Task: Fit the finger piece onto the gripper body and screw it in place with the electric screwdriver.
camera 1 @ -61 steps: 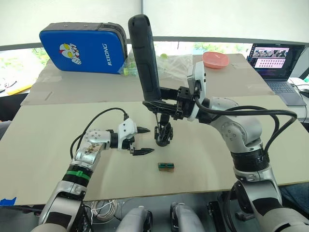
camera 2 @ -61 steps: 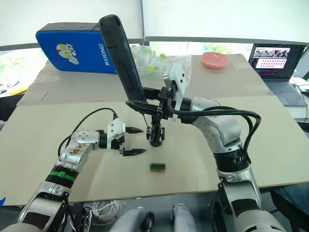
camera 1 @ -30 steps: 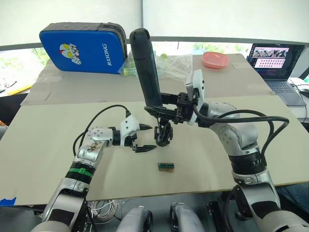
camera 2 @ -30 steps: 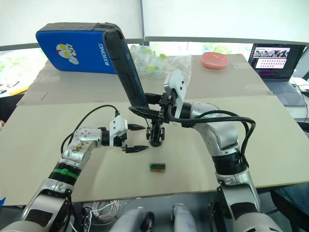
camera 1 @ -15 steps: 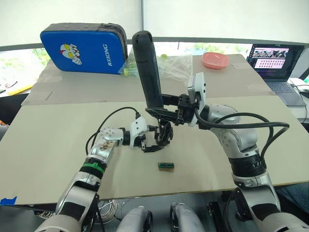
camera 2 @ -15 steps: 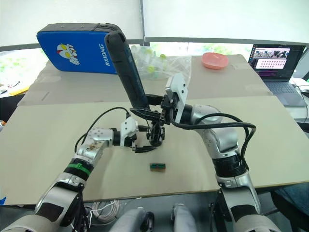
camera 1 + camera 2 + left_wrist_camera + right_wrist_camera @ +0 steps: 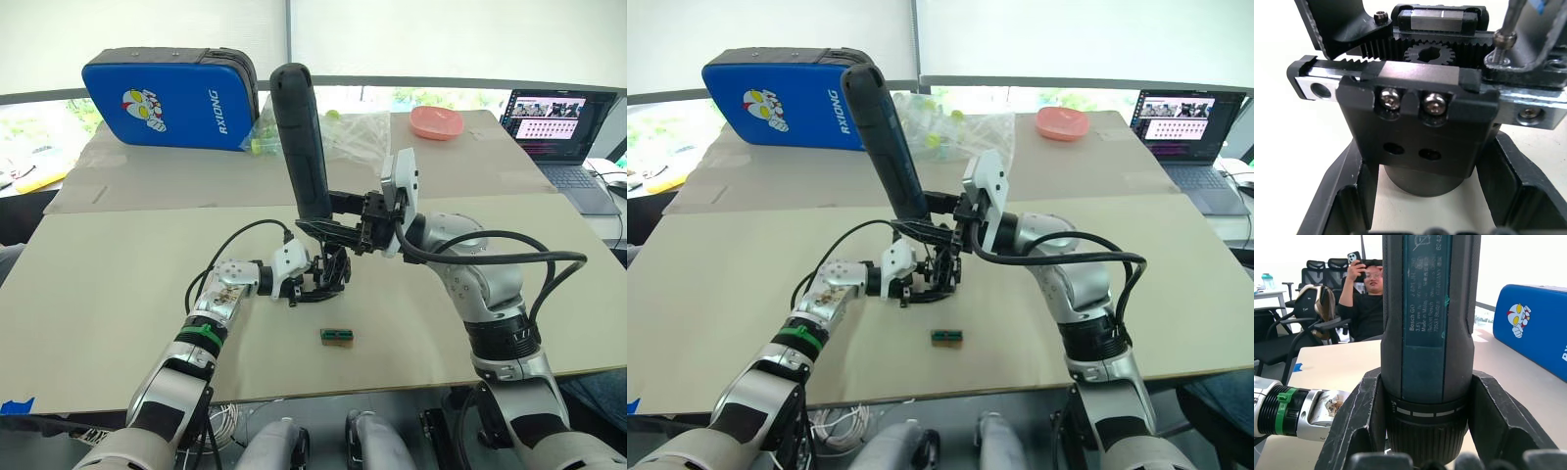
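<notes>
- Electric screwdriver point(image 7: 299, 137): my right pincer point(image 7: 343, 220) stays clamped round its lower barrel, holding it near upright and leaning slightly, bit down over the gripper body; it has sunk a little since two seconds ago.
- My left arm has reached in from the left across the worktop point(image 7: 98, 284). Two seconds ago my left pincer point(image 7: 312, 284) hung well apart from the gripper body; now it is right at it.
- Gripper body point(image 7: 1420, 127): it stands on the worktop beneath the screwdriver, between my left pincer's spread fingers point(image 7: 1337, 205). I cannot tell whether they press on it.
- Bit tip point(image 7: 1504, 39): it sits at a screw on the gripper body's upper rail.
- Green-and-black block point(image 7: 337, 336): it lies unmoved, nearer me.
</notes>
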`<action>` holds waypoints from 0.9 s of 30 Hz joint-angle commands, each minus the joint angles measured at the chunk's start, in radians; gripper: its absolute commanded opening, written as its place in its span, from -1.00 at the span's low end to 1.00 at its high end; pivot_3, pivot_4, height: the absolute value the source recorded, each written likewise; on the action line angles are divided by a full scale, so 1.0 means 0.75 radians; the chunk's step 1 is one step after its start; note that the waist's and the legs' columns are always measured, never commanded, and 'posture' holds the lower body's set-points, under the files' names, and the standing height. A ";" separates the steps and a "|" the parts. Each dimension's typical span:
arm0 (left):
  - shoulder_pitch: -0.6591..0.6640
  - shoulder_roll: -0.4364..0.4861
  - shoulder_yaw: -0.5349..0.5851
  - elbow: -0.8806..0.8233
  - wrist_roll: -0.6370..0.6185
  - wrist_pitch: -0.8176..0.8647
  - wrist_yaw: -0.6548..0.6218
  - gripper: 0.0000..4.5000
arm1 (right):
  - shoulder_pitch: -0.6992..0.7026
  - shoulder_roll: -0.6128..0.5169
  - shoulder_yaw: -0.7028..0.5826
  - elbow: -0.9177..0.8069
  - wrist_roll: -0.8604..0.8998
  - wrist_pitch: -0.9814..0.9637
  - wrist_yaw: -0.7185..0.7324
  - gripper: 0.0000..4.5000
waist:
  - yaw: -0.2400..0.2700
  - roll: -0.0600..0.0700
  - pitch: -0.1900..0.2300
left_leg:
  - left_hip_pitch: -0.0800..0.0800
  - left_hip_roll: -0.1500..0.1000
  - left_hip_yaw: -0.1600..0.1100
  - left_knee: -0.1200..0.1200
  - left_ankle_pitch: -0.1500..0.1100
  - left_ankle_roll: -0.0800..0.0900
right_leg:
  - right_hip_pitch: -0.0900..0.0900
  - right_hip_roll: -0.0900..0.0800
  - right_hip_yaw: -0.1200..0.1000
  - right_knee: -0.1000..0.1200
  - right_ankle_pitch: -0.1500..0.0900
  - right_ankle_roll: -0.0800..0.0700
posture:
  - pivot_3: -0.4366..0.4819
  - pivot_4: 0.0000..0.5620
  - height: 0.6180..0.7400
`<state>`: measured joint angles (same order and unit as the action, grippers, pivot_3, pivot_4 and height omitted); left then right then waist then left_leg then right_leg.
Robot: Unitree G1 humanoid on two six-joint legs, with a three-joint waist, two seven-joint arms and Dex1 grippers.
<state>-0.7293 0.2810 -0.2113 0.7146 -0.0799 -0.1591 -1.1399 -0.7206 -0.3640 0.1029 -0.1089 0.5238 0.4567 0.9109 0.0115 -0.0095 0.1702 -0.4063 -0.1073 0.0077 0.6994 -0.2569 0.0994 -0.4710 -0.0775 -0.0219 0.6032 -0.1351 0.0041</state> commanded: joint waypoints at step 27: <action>-0.035 -0.025 0.017 0.024 -0.001 -0.022 -0.009 0.04 | 0.052 -0.008 0.005 0.080 -0.067 -0.125 0.054 -0.16 | 0.001 -0.001 -0.001 | 0.001 0.000 0.000 0.001 0.000 0.000 | 0.000 0.000 0.000 0.006 0.000 0.000 | -0.05 -0.47 1.00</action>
<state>-0.7351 0.2621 -0.2056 0.7371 -0.0795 -0.1640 -1.1377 -0.7026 -0.3585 0.1048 -0.0741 0.5038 0.3854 0.9398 0.0119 -0.0105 0.1693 -0.4052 -0.1074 0.0076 0.7000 -0.2570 0.0996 -0.4711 -0.0775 -0.0216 0.6073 -0.1351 0.0041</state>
